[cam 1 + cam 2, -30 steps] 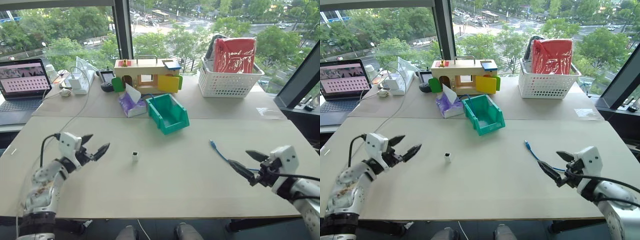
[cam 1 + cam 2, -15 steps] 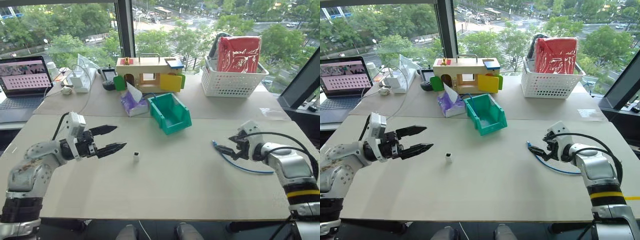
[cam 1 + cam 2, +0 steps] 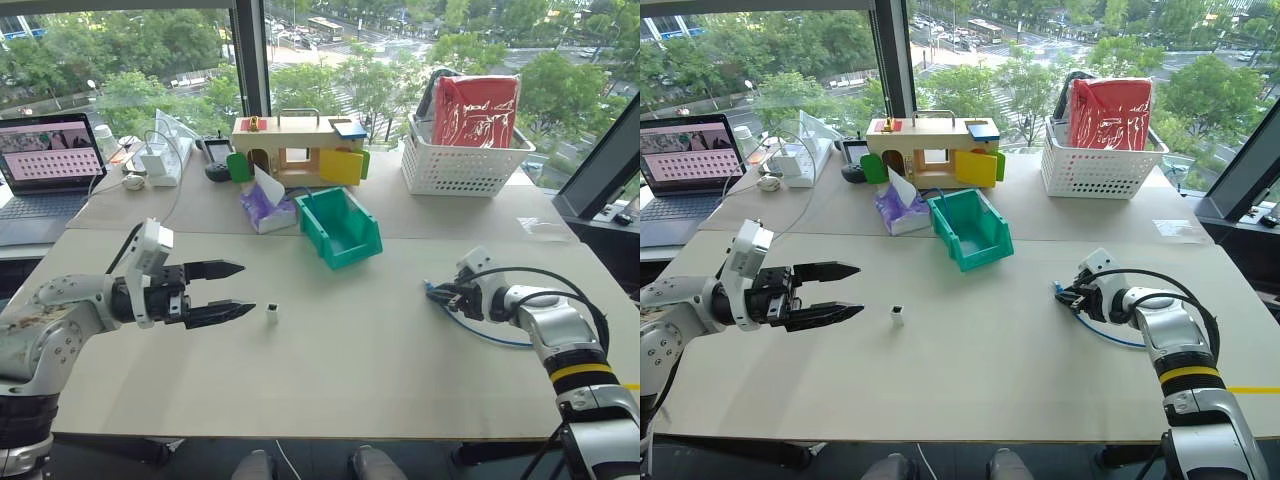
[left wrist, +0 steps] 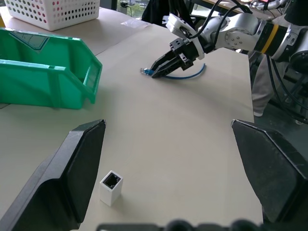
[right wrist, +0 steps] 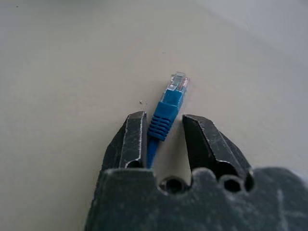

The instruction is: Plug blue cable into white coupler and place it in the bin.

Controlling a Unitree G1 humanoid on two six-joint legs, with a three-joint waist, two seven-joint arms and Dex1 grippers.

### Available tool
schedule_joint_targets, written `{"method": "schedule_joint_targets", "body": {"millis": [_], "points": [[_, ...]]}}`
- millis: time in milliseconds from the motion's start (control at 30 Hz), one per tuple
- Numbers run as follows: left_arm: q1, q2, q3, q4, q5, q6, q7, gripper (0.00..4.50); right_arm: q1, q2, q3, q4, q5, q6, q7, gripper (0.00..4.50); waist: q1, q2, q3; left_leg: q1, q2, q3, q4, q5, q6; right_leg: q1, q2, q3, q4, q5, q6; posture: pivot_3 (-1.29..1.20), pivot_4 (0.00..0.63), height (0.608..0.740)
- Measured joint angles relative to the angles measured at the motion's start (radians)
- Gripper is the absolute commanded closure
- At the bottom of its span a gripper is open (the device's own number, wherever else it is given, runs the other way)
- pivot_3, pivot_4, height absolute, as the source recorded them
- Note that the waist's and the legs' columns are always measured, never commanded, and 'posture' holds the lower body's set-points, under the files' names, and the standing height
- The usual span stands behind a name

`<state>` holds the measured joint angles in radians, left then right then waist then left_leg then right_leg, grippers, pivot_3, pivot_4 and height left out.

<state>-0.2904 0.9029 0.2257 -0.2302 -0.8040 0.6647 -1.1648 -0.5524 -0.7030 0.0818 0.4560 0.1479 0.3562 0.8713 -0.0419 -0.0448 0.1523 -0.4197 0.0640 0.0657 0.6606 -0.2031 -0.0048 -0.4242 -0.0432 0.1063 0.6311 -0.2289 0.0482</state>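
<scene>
Writing unreadable; right claw [image 5: 163,130] closing around blue cable [image 5: 166,113].

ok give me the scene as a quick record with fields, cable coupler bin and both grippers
blue cable: lying on the table, plug end between the right gripper's fingers
white coupler: upright on the table, free, in front of the left gripper
bin: teal, on the table behind the coupler, nothing visible inside
left gripper: open, short of the coupler, not touching it
right gripper: low at the table, fingers either side of the plug's blue boot
</scene>
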Motion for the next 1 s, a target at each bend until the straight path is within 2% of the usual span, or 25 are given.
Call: {"method": "schedule_joint_targets", "body": {"millis": [33, 133, 267, 367, 500, 567, 633, 733, 900, 1000], "points": [[-0.004, 0.0, -0.004, 0.003, 0.009, -0.01, -0.007, 0.0, 0.014, -0.008, 0.006, -0.021, -0.009, -0.022, 0.014, 4.49, 0.0, 0.0, 0.0, 0.0, 0.0, 0.0, 0.0, 0.0, 0.0, 0.0, 0.0, 0.0, 0.0, 0.0, -0.001, 0.0, 0.15, 0.719], [-0.029, 0.001, -0.052, 0.0, 0.033, -0.013, -0.036, 0.0, 0.071, -0.048, 0.078, -0.173, -0.022, -0.093, 0.145, 4.5, 0.001, 0.0, 0.0, -0.002, 0.0, -0.001, 0.0, 0.0, 0.0, -0.002, 0.0, -0.001, 0.0, 0.0, -0.001, 0.0, 0.15, 0.719], [-0.084, 0.003, -0.184, -0.008, 0.134, -0.066, -0.078, 0.0, 0.096, -0.052, 0.201, -0.354, -0.05, -0.178, 0.282, 4.5, -0.003, 0.001, 0.0, -0.002, 0.0, -0.001, 0.0, 0.0, 0.0, -0.003, 0.001, -0.001, 0.001, 0.0, -0.001, 0.0, 0.15, 0.719], [-0.124, 0.0, -0.281, 0.013, 0.23, -0.13, -0.114, 0.0, 0.091, -0.04, 0.256, -0.408, -0.067, -0.2, 0.334, 4.5, 0.003, 0.001, 0.0, -0.003, 0.0, -0.001, 0.0, 0.0, 0.0, -0.003, 0.001, -0.001, 0.001, 0.0, -0.001, 0.0, 0.15, 0.719], [-0.191, -0.057, -0.34, 0.031, 0.27, -0.144, -0.125, 0.0, 0.01, 0.0, 0.316, -0.393, -0.104, -0.23, 0.395, 4.5, 0.005, 0.001, 0.0, -0.003, 0.0, -0.001, 0.001, 0.0, 0.0, -0.003, 0.001, -0.001, 0.001, 0.0, -0.001, 0.0, 0.15, 0.719], [-0.21, -0.087, -0.357, 0.026, 0.274, -0.142, -0.12, 0.0, -0.031, 0.018, 0.329, -0.367, -0.108, -0.241, 0.416, 3.49, 0.005, 0.001, 0.0, -0.003, 0.0, -0.002, 0.001, 0.0, 0.0, -0.003, 0.001, -0.001, 0.002, 0.0, -0.003, 0.0, 0.15, 0.719], [-0.211, -0.099, -0.384, 0.006, 0.293, -0.136, -0.104, 0.0, -0.044, 0.02, 0.336, -0.357, -0.107, -0.237, 0.446, 2.98, 0.006, 0.001, 0.0, -0.004, 0.0, -0.003, 0.001, 0.0, 0.0, -0.003, 0.001, -0.002, 0.002, 0.001, -0.004, 0.0, 0.15, 0.719], [-0.209, -0.136, -0.432, -0.032, 0.334, -0.124, -0.056, 0.0, -0.037, 0.017, 0.339, -0.37, -0.095, -0.19, 0.49, 1.86, 0.014, 0.001, 0.0, -0.005, -0.001, -0.003, 0.001, 0.0, 0.0, -0.003, 0.0, -0.002, 0.001, 0.001, -0.004, 0.0, 0.15, 0.719], [-0.2, -0.21, -0.483, -0.098, 0.392, -0.055, 0.086, 0.0, -0.017, -0.008, 0.291, -0.436, -0.062, -0.121, 0.477, 0.19, 0.027, 0.001, 0.0, -0.004, -0.001, -0.004, 0.002, 0.0, 0.0, -0.003, 0.0, -0.002, 0.003, 0.001, -0.004, 0.0, 0.15, 0.719], [-0.207, -0.25, -0.526, -0.113, 0.412, 0.001, 0.132, 0.0, 0.026, -0.066, 0.205, -0.495, -0.045, -0.056, 0.433, 0.09, 0.031, 0.001, 0.0, -0.004, -0.001, -0.004, 0.002, 0.0, 0.0, -0.002, 0.0, -0.002, 0.003, 0.001, -0.004, 0.0, 0.15, 0.719]]}}
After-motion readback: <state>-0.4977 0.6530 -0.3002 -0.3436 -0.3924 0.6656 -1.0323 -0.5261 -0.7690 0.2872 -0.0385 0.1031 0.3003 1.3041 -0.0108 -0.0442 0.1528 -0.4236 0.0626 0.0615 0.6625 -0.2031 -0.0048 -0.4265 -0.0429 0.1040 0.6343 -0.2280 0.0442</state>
